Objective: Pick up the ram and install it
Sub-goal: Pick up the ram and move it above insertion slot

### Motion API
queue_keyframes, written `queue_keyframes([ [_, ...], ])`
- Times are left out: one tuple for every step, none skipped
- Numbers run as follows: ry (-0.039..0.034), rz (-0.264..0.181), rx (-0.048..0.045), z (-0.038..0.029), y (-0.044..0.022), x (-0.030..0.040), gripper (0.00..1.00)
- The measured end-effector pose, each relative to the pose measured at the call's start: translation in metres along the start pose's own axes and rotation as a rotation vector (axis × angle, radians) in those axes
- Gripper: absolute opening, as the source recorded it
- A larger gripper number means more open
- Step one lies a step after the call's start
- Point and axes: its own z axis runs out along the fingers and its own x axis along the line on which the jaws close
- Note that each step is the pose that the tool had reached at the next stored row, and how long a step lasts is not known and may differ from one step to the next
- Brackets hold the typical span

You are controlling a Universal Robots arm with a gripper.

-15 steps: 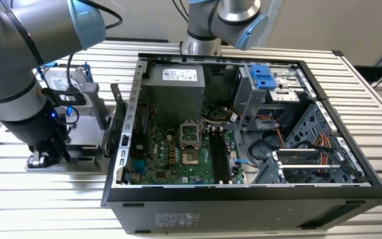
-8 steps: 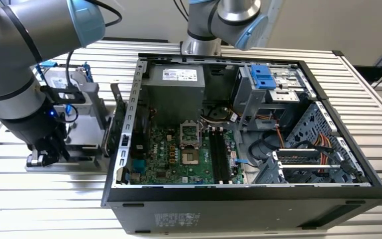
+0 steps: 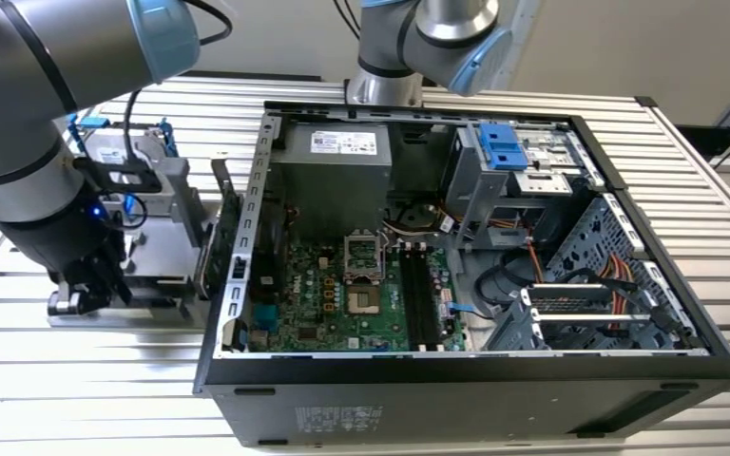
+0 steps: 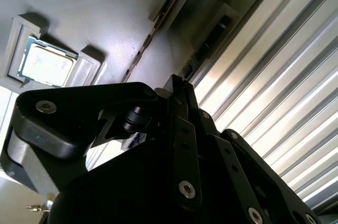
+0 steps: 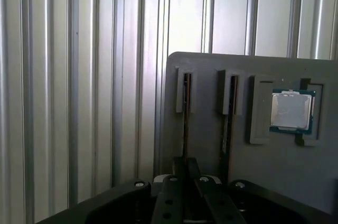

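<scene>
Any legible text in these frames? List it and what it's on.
No text can be read.
White label on the power supply: print too small.
Sticker on the computer case outer side: too small.
Processor chip in the grey tray: lid washed out by glare, no marks readable.

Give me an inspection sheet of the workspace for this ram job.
Surface: slatted metal table, bearing open PC case and grey tray.
Job's things: ram edge-on in a tray slot; motherboard memory slots look empty.
Clutter: CPU in a tray pocket.
Gripper: gripper low over tray, in line with ram.
Cables: orange leads inside case.
Surroundings: arm base behind case.
</scene>
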Motion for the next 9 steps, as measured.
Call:
queue_keyframes([
  [0.0,0.0,0.0,-0.0007,0.0,0.0,0.0],
  [0.0,0.0,-0.0001,-0.0014,0.0,0.0,0.0],
  [-0.0001,0.0,0.0,-0.0021,0.0,-0.0001,0.0],
  [0.0,0.0,0.0,-0.0027,0.0,-0.0001,0.0],
  [-0.0001,0.0,0.0001,-0.0033,0.0,-0.0001,0.0],
  [0.0,0.0,0.0,-0.0038,-0.0001,-0.0001,0.0],
  [0.0,0.0,0.0,-0.0043,-0.0001,-0.0001,0.0],
  [0.0,0.0,-0.0001,-0.0049,0.0,-0.0001,0.0],
  [0.0,0.0,0.0,-0.0055,-0.0001,-0.0001,0.0],
])
